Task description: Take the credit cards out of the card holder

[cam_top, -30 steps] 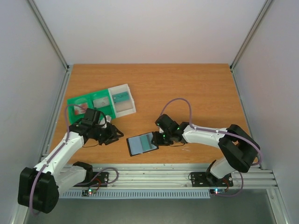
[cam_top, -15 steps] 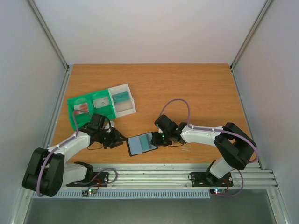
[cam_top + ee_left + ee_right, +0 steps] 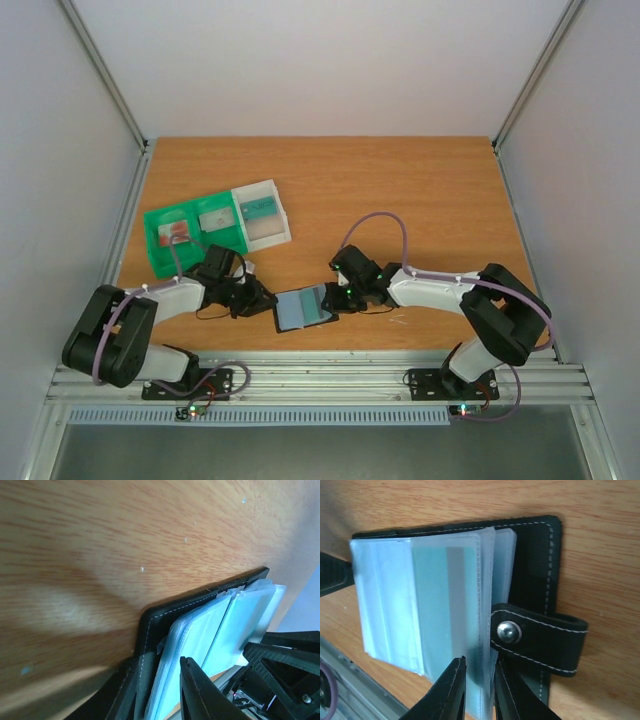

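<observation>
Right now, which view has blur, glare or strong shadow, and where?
Top external view: even, soft light, sharp, only faint shadows on the table. Left wrist view: the wood is soft, with a pale glare patch and a dark shadow beside the card holder. Right wrist view: the holder is sharp, its snap stud glints, the fingers near the lens are softer.

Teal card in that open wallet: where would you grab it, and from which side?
By the thin edge facing the right end effector, coming in low from that side. The teal card lies flat in a clear sleeve of the card holder, its face covered, so only an edge offers a pinch. Whether the sleeve opens there is unclear.
</observation>
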`<action>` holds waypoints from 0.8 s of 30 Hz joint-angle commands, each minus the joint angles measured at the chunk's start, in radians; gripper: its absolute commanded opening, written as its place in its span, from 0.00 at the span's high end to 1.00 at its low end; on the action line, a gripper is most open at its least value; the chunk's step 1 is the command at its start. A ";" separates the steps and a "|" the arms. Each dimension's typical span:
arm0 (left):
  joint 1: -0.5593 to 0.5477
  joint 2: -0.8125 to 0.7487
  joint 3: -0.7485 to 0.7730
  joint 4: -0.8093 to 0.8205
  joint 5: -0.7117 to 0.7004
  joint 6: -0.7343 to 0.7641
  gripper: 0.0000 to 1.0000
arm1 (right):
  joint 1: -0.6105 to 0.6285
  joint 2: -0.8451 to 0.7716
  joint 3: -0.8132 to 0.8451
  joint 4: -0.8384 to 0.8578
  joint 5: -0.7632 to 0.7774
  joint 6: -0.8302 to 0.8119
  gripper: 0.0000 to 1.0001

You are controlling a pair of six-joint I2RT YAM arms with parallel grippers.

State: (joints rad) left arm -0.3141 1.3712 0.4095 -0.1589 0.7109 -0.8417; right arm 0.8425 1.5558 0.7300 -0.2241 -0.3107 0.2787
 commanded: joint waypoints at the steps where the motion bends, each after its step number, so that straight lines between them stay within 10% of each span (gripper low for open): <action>1: -0.011 0.026 -0.020 0.067 -0.020 0.003 0.77 | 0.002 -0.033 0.002 0.026 -0.045 -0.020 0.82; 24: -0.011 0.036 -0.029 0.059 -0.027 0.017 0.79 | 0.023 -0.088 0.086 -0.130 0.033 -0.058 0.78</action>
State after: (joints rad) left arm -0.3168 1.3960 0.4034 -0.1032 0.7174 -0.8406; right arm 0.8570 1.4841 0.7731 -0.2638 -0.3721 0.2440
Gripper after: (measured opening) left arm 0.212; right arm 0.228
